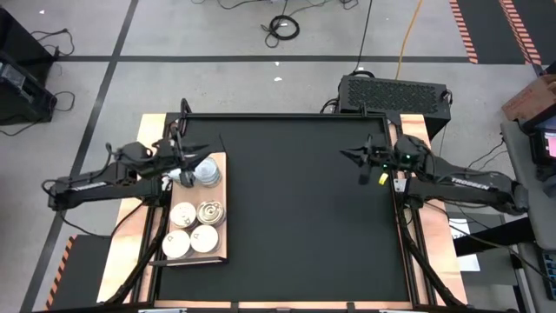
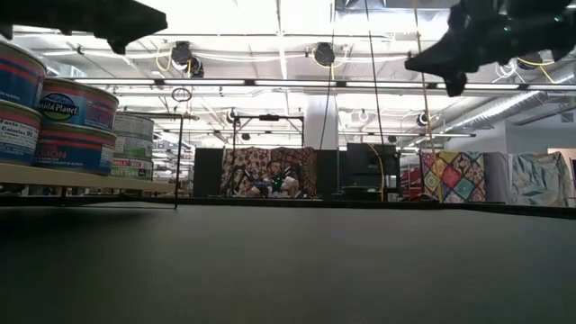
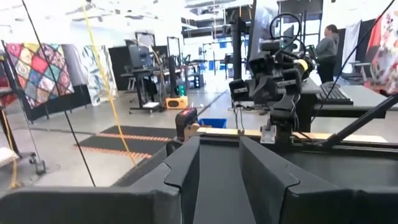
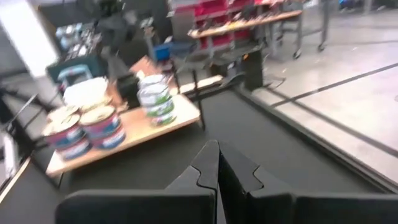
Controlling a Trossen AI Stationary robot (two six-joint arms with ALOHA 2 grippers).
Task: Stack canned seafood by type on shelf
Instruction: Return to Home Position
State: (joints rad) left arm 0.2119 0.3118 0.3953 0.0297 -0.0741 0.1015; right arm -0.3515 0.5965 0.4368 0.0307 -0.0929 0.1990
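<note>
Black mat (image 2: 288,270) filled the whole front of the low view. All the tins (image 1: 198,222) sat in short stacks on the wooden board (image 1: 223,248) at the mat's left edge. Blue-and-red labelled ones were at one end, mostly cream tops with one silver top among them, and the green-labelled stack was at the far end. Left gripper (image 1: 198,149) hung above that far end, fingers spread with a clear gap and holding nothing. Right gripper (image 4: 217,149) was up over the mat's right side, well apart from the tins, its fingers pressed together and empty too.
</note>
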